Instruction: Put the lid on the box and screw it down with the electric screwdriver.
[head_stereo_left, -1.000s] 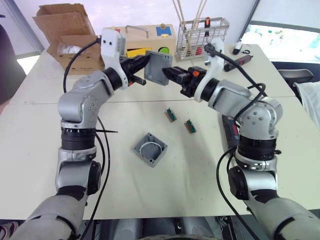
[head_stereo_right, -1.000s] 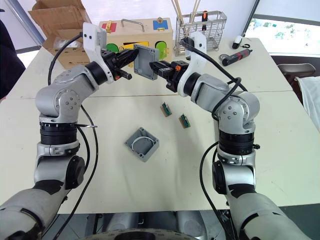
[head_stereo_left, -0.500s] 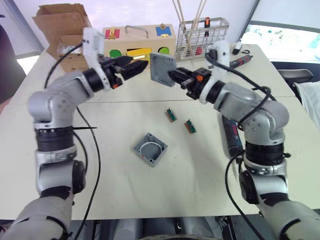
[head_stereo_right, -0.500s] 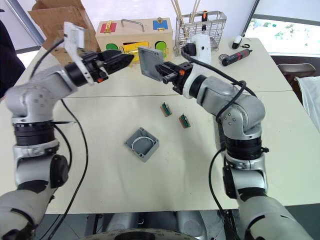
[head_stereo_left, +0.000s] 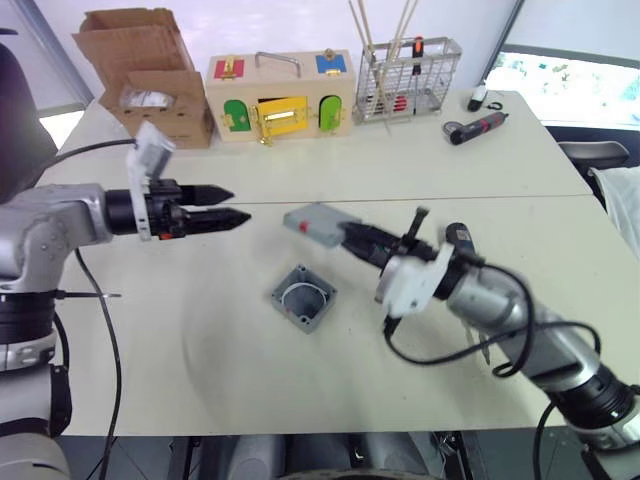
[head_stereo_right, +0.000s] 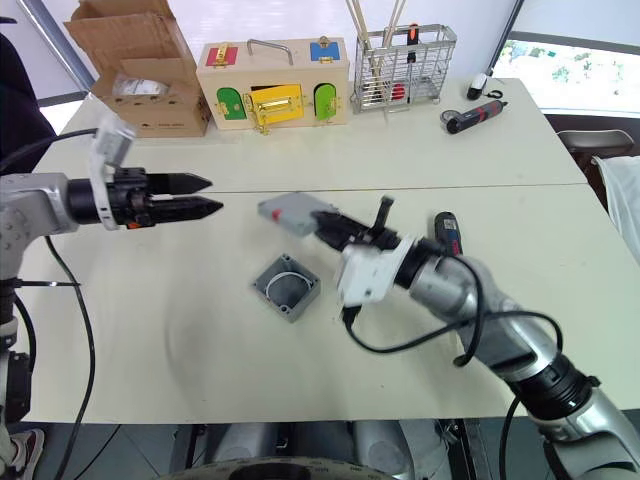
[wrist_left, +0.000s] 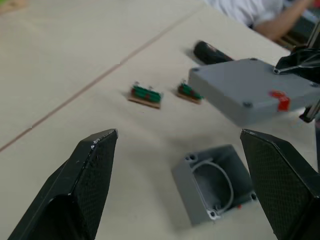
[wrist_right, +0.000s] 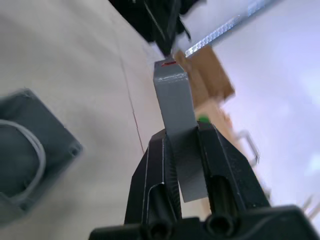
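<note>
1. Lid (head_stereo_left: 318, 224), grey with a small red mark, is hanging in the air above the table (head_stereo_left: 500, 160), just over and beyond the open box (head_stereo_left: 302, 297), with the right gripper (head_stereo_left: 352, 238) pinching one of its edges between two black fingers.
2. Right arm is reaching low across the table from the robot's right, forearm nearly level, holding the lid roughly flat.
3. Left gripper (head_stereo_left: 225, 205) is hovering well apart from the lid, pointing toward it, its fingers spread and holding nothing.
4. Box is sitting on the table with its hollow facing up, a white curved piece inside.
5. Electric screwdriver (head_stereo_right: 446, 232) is lying on the table beside the right forearm, which is covering part of it.
6. Pale table is also carrying two small green parts (wrist_left: 145, 95), a wooden latch box (head_stereo_left: 280, 94), a cardboard carton (head_stereo_left: 140, 70) and a wire basket (head_stereo_left: 408, 78) along its far side.
</note>
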